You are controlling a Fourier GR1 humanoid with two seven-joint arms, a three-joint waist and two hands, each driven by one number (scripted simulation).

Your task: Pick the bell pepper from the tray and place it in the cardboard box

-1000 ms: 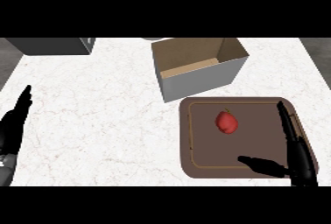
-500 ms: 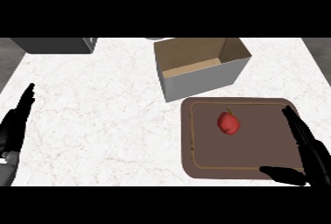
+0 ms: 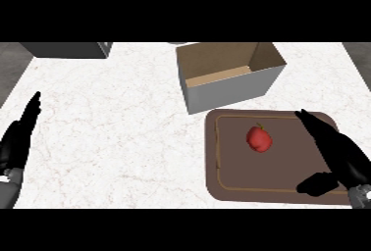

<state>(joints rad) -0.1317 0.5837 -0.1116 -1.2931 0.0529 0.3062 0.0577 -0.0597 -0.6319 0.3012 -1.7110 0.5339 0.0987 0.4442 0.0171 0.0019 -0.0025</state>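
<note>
Right hand (image 3: 337, 152): enters from the lower right corner of the head view and extends toward the far side. Its fingers (image 3: 313, 123) are straight and held together, pointing far and slightly left. Its thumb (image 3: 316, 185) is spread out to the left, apart from the fingers. The hand holds nothing.

Left hand (image 3: 18, 139): positioned at the left edge of the view. It is open, with straight fingers pointing toward the far side. It holds nothing. A short section of grey forearm (image 3: 7, 188) shows at the lower left corner.
</note>
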